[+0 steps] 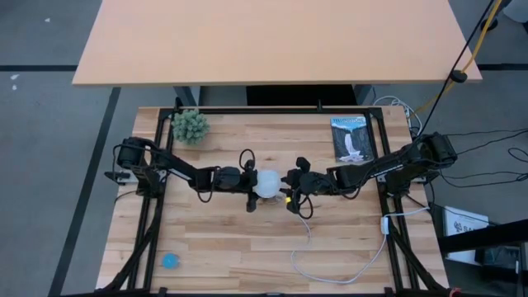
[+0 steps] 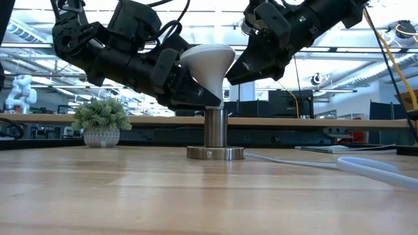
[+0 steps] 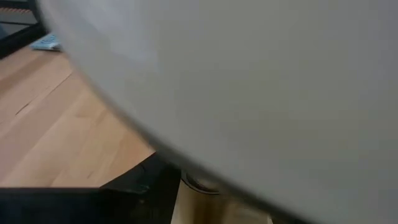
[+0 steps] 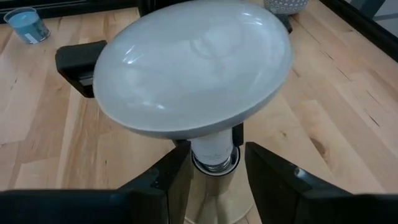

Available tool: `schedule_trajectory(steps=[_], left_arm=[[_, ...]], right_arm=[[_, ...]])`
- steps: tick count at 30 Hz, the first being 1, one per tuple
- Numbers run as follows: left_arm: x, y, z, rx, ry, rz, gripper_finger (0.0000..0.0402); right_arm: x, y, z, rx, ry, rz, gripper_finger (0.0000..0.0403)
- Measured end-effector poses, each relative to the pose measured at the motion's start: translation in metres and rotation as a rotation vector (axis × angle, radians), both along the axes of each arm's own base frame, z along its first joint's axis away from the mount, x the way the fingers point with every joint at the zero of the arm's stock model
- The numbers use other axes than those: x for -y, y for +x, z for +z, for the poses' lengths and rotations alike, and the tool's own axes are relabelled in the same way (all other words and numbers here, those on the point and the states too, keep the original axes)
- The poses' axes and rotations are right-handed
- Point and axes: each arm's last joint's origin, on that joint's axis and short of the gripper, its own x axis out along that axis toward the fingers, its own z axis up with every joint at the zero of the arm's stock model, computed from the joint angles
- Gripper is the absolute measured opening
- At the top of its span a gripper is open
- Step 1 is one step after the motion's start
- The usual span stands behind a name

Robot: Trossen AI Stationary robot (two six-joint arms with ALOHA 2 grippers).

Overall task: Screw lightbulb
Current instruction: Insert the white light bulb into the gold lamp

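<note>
The white lightbulb [image 4: 193, 68] stands a little tilted with its narrow base in the silvery socket [image 2: 215, 127]. The socket's round foot [image 2: 215, 153] rests on the wooden table at mid-table. My left gripper [image 2: 196, 91] reaches in from the table's left under the globe and is shut on the bulb. My right gripper [image 4: 214, 162] reaches in from the table's right. Its fingertips are beside the bulb, well above the socket's top. The globe fills the left wrist view and hides most of that gripper's fingers. My left gripper pinches the bulb's tapering lower part [image 2: 212, 81] between its two fingers, coming nearly level from the table's left. The bulb stands in the socket, leaning slightly left. The gripper's own body hides the pads. My right gripper has nothing between its two fingers [image 4: 171, 180], slanting down from the table's right. The socket stays upright with its foot on the table.
A white cord [image 1: 330, 268] runs from the socket toward the near right edge. A small potted plant [image 1: 190, 125] stands far left and a booklet [image 1: 351, 139] far right. A small blue object [image 1: 170, 261] lies near left. The table's near half has free room.
</note>
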Motion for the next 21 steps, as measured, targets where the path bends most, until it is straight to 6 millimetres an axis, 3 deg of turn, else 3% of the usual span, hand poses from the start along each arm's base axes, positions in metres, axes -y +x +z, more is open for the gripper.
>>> schedule_trajectory(steps=[21], left_arm=[[-0.0023, 0.0001, 0.0024, 0.013, -0.089, -0.009, 0.0197]], right_arm=[[0.0001, -0.0005, -0.0005, -0.001, 0.025, -0.017, 0.0141]])
